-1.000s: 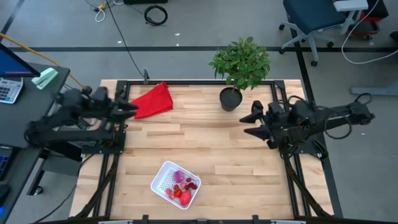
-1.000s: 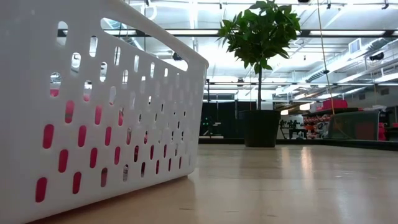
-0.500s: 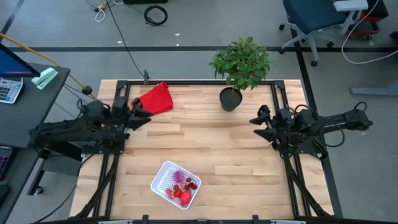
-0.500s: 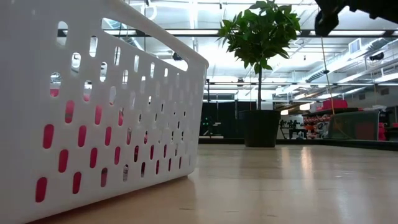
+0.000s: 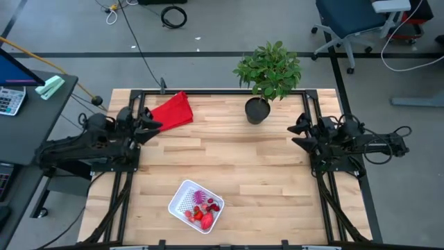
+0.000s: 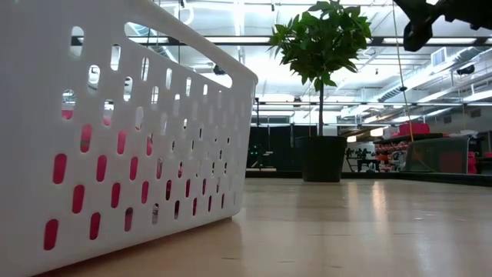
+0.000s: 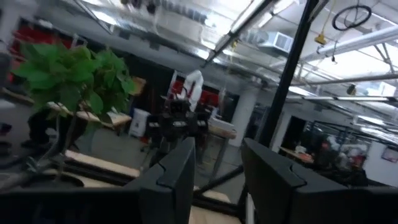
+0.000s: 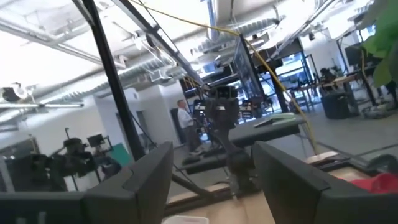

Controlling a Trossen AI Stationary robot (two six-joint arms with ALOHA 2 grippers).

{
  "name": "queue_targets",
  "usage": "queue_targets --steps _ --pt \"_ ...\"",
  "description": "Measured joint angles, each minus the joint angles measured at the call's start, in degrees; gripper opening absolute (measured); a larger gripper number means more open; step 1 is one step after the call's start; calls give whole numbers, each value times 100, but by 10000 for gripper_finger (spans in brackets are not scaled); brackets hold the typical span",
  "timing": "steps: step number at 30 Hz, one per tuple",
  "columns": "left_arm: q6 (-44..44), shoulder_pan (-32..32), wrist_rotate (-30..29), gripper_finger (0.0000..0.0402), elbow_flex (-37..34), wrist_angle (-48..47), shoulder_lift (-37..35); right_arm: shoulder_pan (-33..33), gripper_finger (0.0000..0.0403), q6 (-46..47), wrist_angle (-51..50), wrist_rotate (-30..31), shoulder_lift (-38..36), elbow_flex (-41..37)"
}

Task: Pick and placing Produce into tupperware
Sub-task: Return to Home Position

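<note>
The tupperware [image 5: 196,205] is a white perforated container on the near middle of the table. In the low view its wall [image 6: 115,131] fills the left. The produce lies inside it: several red fruit pieces [image 5: 205,218] and a spiky purple ball [image 5: 200,196]. Red shows through the wall holes [image 6: 77,196]. My left gripper [image 5: 151,124] is open at the table's far left, beside a red cloth, far from the container. The left wrist view [image 7: 217,155] shows its gap. My right gripper [image 5: 299,132] is open at the right edge, empty. It also shows in the right wrist view [image 8: 211,155] and the low view [image 6: 423,23].
A red cloth [image 5: 171,111] lies at the far left corner, close to my left gripper. A green potted plant [image 5: 268,69] in a black pot [image 5: 256,111] stands at the far edge, right of centre. Bare wood [image 5: 229,160] lies between the arms and the container.
My right gripper has drawn back toward the table's right edge, and it has come into the top right of the low view. My left arm has shifted a little at the left edge. The tupperware and the produce have stayed put.
</note>
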Motion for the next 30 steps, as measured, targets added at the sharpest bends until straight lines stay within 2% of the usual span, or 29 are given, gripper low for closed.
queue_targets --steps 7,19,24,30 --pt "359 0 -380 134 0 -157 -267 -52 232 -502 -66 29 22 0" --pt "560 0 -652 146 2 -128 -224 -374 231 -104 967 101 14 -969" --pt "485 0 -652 139 2 -164 -224 -553 231 291 957 178 21 -1282" --pt "420 0 -652 136 -208 -281 -224 -702 232 -11 858 525 31 -1252"
